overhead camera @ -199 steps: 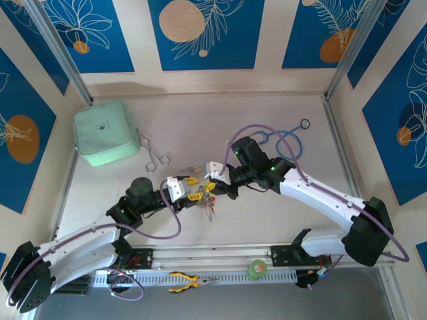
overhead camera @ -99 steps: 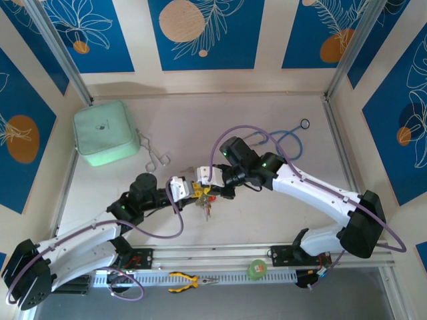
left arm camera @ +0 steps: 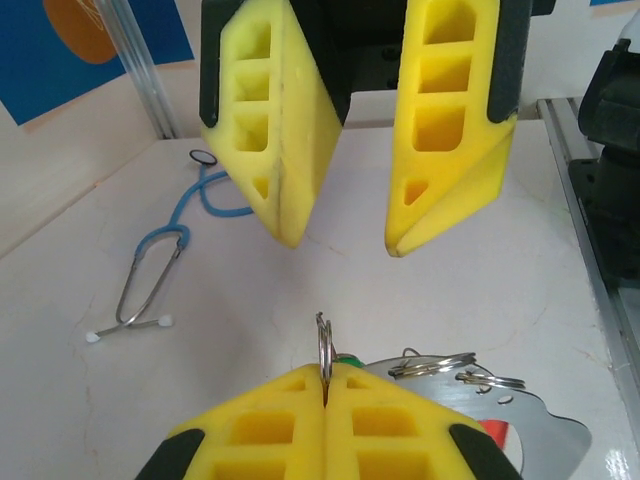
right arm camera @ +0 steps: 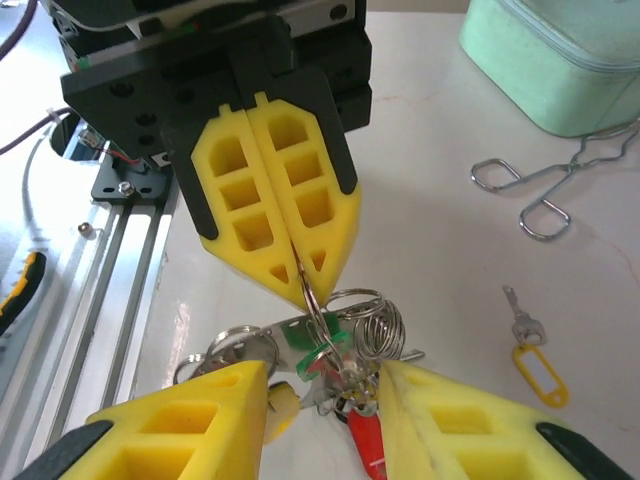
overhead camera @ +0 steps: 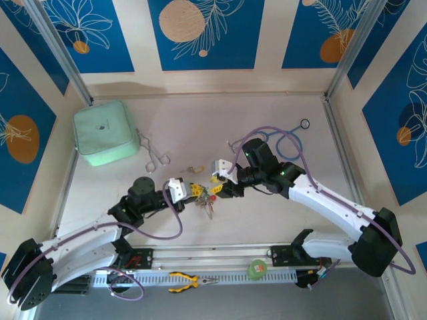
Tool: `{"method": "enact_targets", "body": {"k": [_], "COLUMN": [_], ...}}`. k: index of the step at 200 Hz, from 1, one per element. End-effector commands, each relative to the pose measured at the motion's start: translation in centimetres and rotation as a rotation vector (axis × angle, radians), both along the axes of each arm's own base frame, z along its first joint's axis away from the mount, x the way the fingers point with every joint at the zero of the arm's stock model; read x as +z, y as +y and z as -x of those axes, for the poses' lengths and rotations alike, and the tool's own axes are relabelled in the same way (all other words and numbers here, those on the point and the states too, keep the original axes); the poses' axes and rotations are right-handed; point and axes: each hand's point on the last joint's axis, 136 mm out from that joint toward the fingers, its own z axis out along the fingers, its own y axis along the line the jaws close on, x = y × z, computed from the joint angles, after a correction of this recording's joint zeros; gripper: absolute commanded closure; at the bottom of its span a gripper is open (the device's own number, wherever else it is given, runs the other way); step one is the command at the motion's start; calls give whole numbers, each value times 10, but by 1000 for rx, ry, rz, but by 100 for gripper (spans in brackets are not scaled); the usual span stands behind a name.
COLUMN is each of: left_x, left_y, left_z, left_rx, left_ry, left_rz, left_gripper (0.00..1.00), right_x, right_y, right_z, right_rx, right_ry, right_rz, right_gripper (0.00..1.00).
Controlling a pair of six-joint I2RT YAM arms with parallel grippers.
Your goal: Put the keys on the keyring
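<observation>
Two hands meet mid-bench (overhead camera: 267, 113). Left hand (overhead camera: 195, 192) clenched on keyring (left arm camera: 324, 350), thin ring pinched between pads. Tagged keys (right arm camera: 345, 385) bunched just beside ring. Right hand (overhead camera: 218, 183) released, pads spread either side of bunch. Yellow-tagged key (right arm camera: 528, 342) lies apart on bench. Best practice, by judgement: hold left pinch firm and ring steady; right hand fetches loose key, threads its hole onto ring without dragging bunch.

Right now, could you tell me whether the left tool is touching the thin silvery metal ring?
Touching. The left wrist view shows the left tool shut on the thin silvery metal ring, pinching it upright.
</observation>
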Motion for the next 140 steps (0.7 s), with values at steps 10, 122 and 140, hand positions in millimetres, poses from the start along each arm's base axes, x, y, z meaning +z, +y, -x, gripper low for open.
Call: {"method": "enact_targets", "body": {"k": [10, 122, 140], "left_x": [31, 30, 30], "left_y": [-2, -3, -4], "left_z": [4, 6, 6], "left_rx": [-18, -36, -36], "left_ry": [-61, -56, -57], "left_rz": [117, 114, 111], "left_gripper": [100, 100, 100], "right_x": [2, -10, -11], "right_y": [9, 0, 0], "right_z": [4, 0, 0], "right_rx": [29, 16, 15], "right_ry": [43, 40, 44], "right_rz": [-60, -8, -3], "right_gripper": [65, 83, 85]}}
